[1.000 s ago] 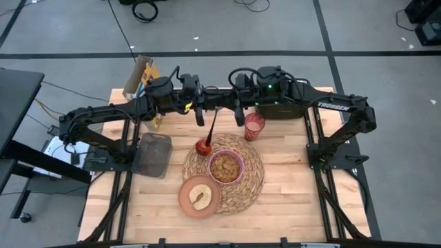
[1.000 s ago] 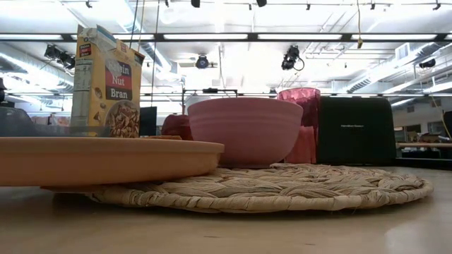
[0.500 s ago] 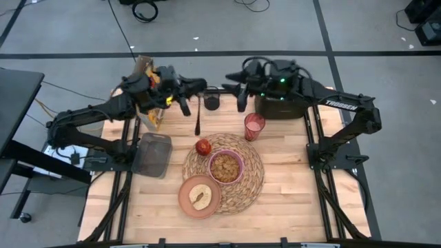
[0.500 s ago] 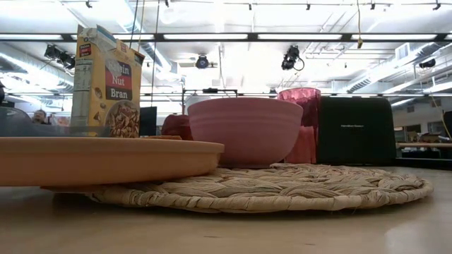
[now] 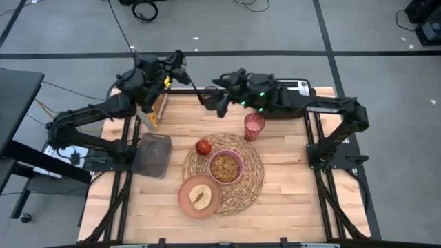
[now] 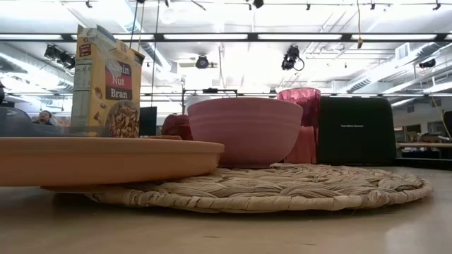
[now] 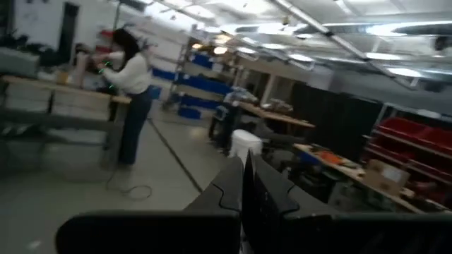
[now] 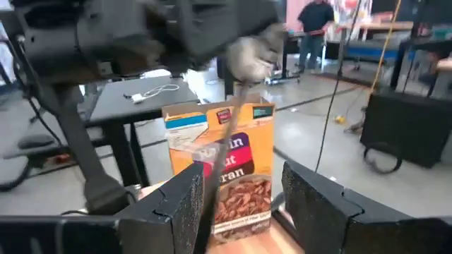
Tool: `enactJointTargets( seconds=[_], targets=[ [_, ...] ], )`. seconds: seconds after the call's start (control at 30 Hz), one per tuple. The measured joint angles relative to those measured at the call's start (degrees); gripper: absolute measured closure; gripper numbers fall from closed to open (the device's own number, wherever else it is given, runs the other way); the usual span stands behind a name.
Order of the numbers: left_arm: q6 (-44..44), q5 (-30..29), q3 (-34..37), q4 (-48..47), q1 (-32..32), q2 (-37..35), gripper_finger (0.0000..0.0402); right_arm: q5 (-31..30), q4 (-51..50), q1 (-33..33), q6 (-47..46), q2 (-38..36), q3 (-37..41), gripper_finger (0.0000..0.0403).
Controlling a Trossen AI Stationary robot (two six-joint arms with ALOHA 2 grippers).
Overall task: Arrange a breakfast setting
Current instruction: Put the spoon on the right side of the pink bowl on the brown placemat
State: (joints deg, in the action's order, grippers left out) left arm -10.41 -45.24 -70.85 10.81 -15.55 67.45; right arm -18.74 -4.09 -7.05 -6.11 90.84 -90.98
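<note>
The woven placemat (image 5: 253, 180) carries the pink bowl (image 5: 225, 167), which holds cereal, and the red apple (image 5: 203, 147). The salmon plate (image 5: 185, 196) with the toast slice (image 5: 201, 196) overlaps the mat's near left edge. The pink cup (image 5: 253, 126) stands at the mat's far right edge. My left gripper (image 5: 180, 70) is raised over the table's far edge and is shut on the metal spoon (image 5: 194, 89). My right gripper (image 5: 218, 105) is open. The spoon's lower end (image 8: 210, 194) stands between its fingers; I cannot tell whether it touches them. My left gripper holds the spoon by its upper end (image 8: 248, 56), pinched between the two fingers. The spoon slants down from the gripper toward my right gripper, lifted clear of the table. The left wrist view (image 7: 244, 180) shows only the shut fingers pointing up into the room.
The yellow-and-blue cereal box (image 5: 157, 107) stands at the far left, just below my left arm. A grey container (image 5: 153, 153) lies left of the mat. The black toaster (image 6: 353, 130) stands at the far right under my right arm. People stand in the room beyond.
My left gripper has risen and gone toward the table's far left, tipping upward. It has carried the spoon up and away from the apple and mat. The spoon now slants instead of hanging down. My right gripper has swung toward the table's left, up to the spoon's lower end.
</note>
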Motion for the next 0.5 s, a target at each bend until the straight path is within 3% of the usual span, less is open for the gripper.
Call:
enactJointTargets(
  seconds=[0.17, 0.5],
  targets=[
    [-6.04, -4.00, 0.01, 0.03, 0.11, 1.80, 0.0386, -4.42, 3.43, 0.34, 7.63, 4.62, 0.00, 0.0204],
    [-3.53, -6.36, 0.02, 2.18, 3.13, 5.33, 0.0386, 0.73, 4.96, -2.12, 1.37, 5.70, 0.00, 0.0223]
  ],
)
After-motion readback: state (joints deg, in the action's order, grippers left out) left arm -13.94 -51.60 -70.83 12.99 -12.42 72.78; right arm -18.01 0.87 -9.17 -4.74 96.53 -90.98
